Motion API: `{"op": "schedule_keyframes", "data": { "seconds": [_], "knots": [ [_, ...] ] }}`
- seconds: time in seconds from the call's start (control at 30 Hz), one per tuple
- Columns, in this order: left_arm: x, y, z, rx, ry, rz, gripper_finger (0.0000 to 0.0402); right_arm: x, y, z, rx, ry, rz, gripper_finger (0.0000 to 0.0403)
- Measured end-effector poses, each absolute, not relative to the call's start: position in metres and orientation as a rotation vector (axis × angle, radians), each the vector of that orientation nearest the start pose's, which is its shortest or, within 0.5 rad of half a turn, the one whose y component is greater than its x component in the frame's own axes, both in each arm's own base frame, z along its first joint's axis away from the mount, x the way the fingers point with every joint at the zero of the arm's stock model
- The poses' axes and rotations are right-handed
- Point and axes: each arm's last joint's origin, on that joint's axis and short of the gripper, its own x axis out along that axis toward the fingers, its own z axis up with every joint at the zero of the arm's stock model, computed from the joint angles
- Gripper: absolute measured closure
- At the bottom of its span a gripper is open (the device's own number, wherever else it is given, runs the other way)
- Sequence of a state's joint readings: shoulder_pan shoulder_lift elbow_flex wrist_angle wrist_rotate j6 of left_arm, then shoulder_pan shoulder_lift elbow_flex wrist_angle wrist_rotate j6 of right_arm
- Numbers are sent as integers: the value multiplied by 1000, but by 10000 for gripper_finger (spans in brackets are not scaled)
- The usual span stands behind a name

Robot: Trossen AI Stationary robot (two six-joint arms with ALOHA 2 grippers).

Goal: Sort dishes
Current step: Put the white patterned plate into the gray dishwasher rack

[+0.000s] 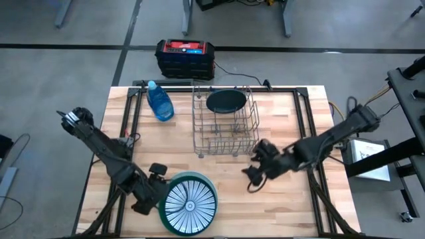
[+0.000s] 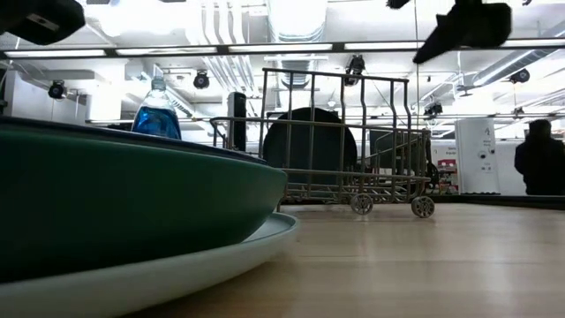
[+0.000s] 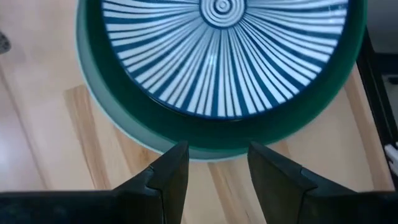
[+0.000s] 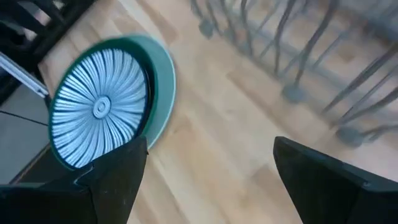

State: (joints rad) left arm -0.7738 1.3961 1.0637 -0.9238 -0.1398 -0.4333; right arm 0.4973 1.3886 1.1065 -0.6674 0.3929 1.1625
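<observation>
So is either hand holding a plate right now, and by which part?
No. The left hand is open just short of the striped white plate's green rim; the right hand is open and empty.

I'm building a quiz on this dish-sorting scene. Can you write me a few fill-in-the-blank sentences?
1. The dark plate stands in the wire ____.
2. The striped plate lies nearest the ____ gripper.
3. The bottle beside the rack is ____ in colour.
4. The right gripper holds ____.

Missing words: rack; left; blue; nothing
</observation>
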Motion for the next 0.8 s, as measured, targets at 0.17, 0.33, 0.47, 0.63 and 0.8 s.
{"op": "schedule_keyframes", "data": {
  "seconds": [0.17,0.33,0.47,0.63,0.8],
  "knots": [
    [180,-180,244,222,1224,-321,247,271,153,259,733,821,-432,62],
    [178,-183,226,221,1211,-413,247,296,178,245,787,817,-427,69],
    [175,-181,214,231,1210,-427,247,316,194,238,834,834,-427,76],
    [175,-181,207,238,1182,-432,247,343,213,227,883,857,-406,80],
    [175,-181,198,271,1155,-468,247,364,228,218,904,877,-401,81]
  ]
}}
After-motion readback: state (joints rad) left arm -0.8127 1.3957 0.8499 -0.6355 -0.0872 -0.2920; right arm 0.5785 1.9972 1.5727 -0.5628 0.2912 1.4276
